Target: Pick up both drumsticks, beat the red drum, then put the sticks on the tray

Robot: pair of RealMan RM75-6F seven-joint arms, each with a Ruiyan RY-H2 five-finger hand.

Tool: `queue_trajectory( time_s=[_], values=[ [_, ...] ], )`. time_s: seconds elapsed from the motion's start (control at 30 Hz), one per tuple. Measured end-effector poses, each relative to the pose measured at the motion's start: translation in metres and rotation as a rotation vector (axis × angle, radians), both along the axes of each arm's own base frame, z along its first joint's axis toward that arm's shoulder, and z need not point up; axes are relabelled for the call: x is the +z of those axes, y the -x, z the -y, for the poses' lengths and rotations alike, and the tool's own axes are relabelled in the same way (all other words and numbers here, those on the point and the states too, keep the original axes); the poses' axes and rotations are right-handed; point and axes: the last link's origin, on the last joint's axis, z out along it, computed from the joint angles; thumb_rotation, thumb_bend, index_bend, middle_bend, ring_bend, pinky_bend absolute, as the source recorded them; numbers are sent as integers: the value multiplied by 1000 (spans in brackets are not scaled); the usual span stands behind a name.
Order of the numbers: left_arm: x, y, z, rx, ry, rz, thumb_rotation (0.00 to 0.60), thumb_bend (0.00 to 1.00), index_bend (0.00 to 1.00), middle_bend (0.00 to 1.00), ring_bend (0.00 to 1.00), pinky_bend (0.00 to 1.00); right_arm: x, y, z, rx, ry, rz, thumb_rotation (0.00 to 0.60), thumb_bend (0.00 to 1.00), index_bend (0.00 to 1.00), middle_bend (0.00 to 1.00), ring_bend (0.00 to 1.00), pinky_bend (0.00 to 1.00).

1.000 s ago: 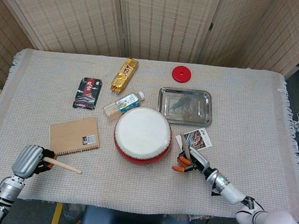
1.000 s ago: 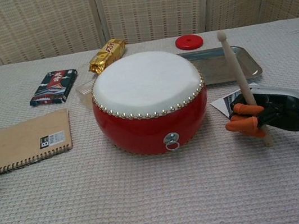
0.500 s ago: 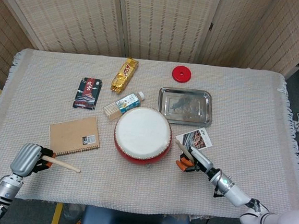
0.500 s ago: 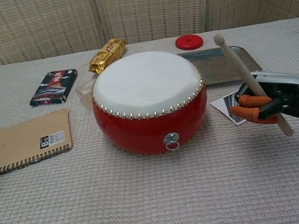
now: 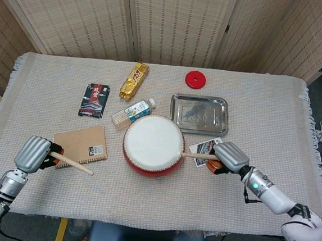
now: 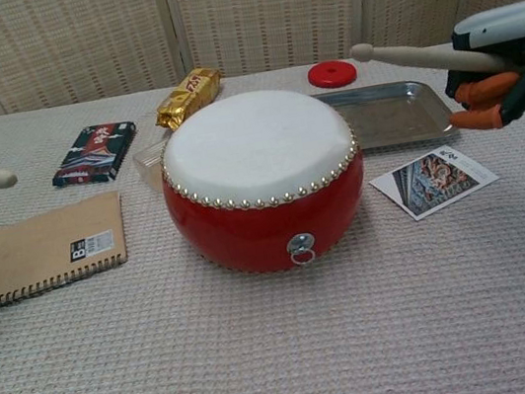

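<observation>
Centrally placed: red drum (image 5: 153, 146), round, white skin on top, red lacquered wall with a row of brass studs at the rim and a metal ring on its near side (image 6: 300, 248); stands upright on the woven tablecloth (image 5: 274, 119).

Right drumstick (image 6: 410, 54): pale wood, rounded tip, held roughly level in the right hand (image 5: 229, 157), whose orange-tipped fingers (image 6: 479, 91) are wrapped round its butt. In the head view its tip reaches the drum's right edge; in the chest view it is raised above the skin, at upper right of frame.

Left drumstick (image 5: 72, 164): same make, grasped by the left hand (image 5: 33, 154) at lower left of the head view, tip pointing lower right, across the corner of the notebook (image 5: 81, 145). Only its tip shows in the chest view, at the left edge.

Tray (image 5: 199, 114): rectangular, shiny metal, right of centre beyond the drum.

Other items:
- picture card (image 6: 434, 180), partly under the right hand in the head view
- small clear bottle (image 5: 120, 117), lying on its side, just beyond the drum
- gold snack packet (image 5: 134, 80)
- dark packet (image 5: 94, 100)
- red disc (image 5: 195, 79), beyond the tray
</observation>
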Motion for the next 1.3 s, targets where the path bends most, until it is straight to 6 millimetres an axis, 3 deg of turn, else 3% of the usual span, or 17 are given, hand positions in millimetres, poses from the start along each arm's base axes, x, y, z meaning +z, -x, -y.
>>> queue_trajectory(
  time_s=[0.1,0.27,0.53,0.87,1.0,1.13,1.3],
  values=[
    [3,-13,-17,-8,-16,-32,600,608,982,1000,1000,1000,16,-18,20,57,58,-133,600,455,1000,1000,1000,1000],
    [0,-33,-41,-5,-28,-126,600,610,984,1000,1000,1000,24,-45,47,96,121,-262,600,455,1000,1000,1000,1000],
    [-6,-62,-67,73,-41,-185,600,608,984,1000,1000,1000,4,-73,73,114,140,-437,600,455,1000,1000,1000,1000],
    [-29,-97,-83,119,-24,-187,600,608,985,1000,1000,1000,-30,-75,80,85,146,-637,600,455,1000,1000,1000,1000],
    [-46,-101,-84,122,-17,-197,600,608,984,1000,1000,1000,-27,-88,76,88,159,-572,600,455,1000,1000,1000,1000],
    [-68,-104,-84,126,-10,-222,600,607,985,1000,1000,1000,-10,-107,69,109,176,-473,600,455,1000,1000,1000,1000],
    [-85,-106,-86,128,-30,-288,600,608,984,1000,1000,1000,-10,-103,67,113,160,-504,600,455,1000,1000,1000,1000]
  ],
)
